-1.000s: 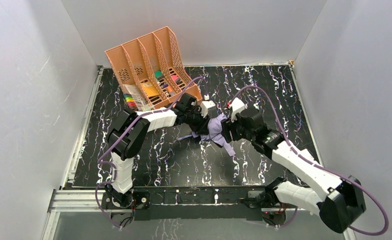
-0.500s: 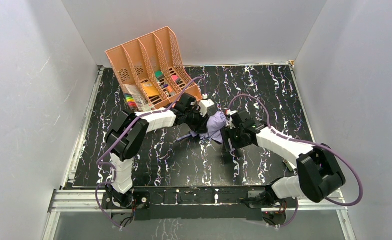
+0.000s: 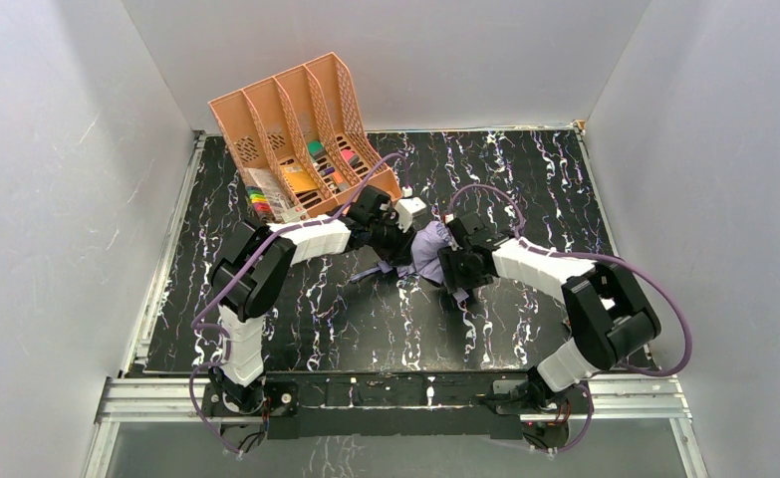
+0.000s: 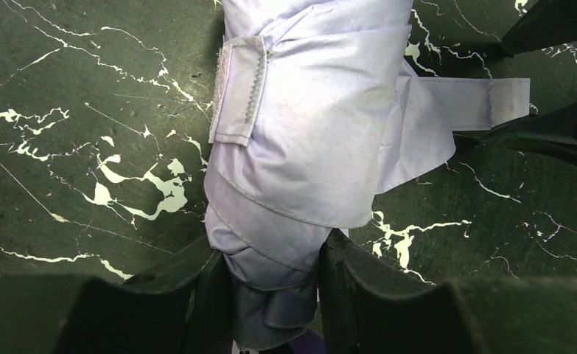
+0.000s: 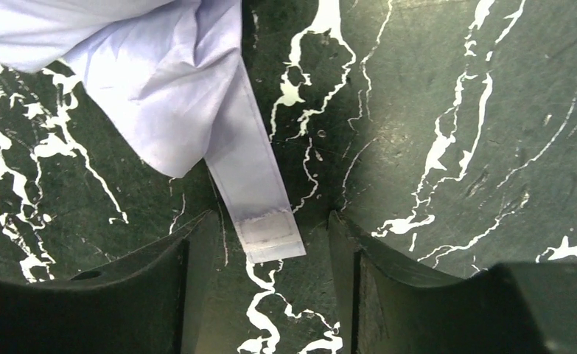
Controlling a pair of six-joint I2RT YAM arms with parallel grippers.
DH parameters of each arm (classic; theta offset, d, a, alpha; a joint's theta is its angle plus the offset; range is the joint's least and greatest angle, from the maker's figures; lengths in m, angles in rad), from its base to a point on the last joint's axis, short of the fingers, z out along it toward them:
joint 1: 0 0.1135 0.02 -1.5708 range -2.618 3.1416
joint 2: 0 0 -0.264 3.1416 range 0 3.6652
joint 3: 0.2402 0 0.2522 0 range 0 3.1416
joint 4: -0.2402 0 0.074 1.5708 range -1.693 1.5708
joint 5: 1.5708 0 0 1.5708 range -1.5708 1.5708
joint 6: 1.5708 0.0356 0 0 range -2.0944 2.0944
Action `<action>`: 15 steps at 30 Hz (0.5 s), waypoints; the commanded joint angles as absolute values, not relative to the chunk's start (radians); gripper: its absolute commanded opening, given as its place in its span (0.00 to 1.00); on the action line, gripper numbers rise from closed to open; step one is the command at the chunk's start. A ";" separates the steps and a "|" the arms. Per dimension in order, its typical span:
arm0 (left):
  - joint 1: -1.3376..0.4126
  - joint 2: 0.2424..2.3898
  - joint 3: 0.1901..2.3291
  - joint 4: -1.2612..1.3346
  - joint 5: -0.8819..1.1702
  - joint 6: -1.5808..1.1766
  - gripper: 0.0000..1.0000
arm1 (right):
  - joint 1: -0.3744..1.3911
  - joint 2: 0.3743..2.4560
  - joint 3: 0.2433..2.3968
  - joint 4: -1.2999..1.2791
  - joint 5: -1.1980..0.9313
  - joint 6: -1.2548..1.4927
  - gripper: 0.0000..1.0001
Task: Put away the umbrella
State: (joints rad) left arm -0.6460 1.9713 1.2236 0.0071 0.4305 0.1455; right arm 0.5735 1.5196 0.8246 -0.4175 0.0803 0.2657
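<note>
1. The umbrella (image 3: 428, 251) is seen folded into a pale lavender bundle, lying on the black marbled table (image 3: 525, 169) between the two grippers
2. The left gripper (image 4: 274, 274) is closed on one end of the bundle: the fabric is pinched between both fingers (image 4: 215, 302), and a little of it is pushed back past the fingertips towards the wrist
3. From that grip the bundle's long axis is carried straight out ahead of the left jaws, so its free end points away from them; the bundle is narrowest at the pinch and widens ahead of the fingertips
4. A stitched fastening tab (image 4: 239, 88) is shown on the upper face of the bundle, ahead of the left jaws and slightly off to one side of their centre line
5. The strap (image 5: 256, 184) is led off sideways from the bundle, roughly across its long axis, and is laid flat on the tabletop
6. The right gripper (image 5: 270, 228) is held with its jaws parted; the squared end of the strap lies in the gap between them, and no contact with either finger can be made out
7. Ahead of the right jaws the strap is joined to loose fabric, so its end points back towards the right wrist
8. A peach file organiser (image 3: 296, 129) is stood beyond the left gripper, apart from the umbrella
</note>
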 commanded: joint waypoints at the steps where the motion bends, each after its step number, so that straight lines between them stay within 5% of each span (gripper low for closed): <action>1: -0.640 2.003 1.195 -0.128 0.273 0.181 0.00 | 0.578 1.563 0.846 -0.482 0.143 0.288 0.63; 10: -0.644 2.006 1.201 -0.138 0.261 0.189 0.00 | 0.639 1.633 0.847 -0.511 0.152 0.342 0.62; 15: -0.644 2.003 1.202 -0.139 0.251 0.187 0.00 | 0.645 1.680 0.846 -0.516 0.151 0.350 0.53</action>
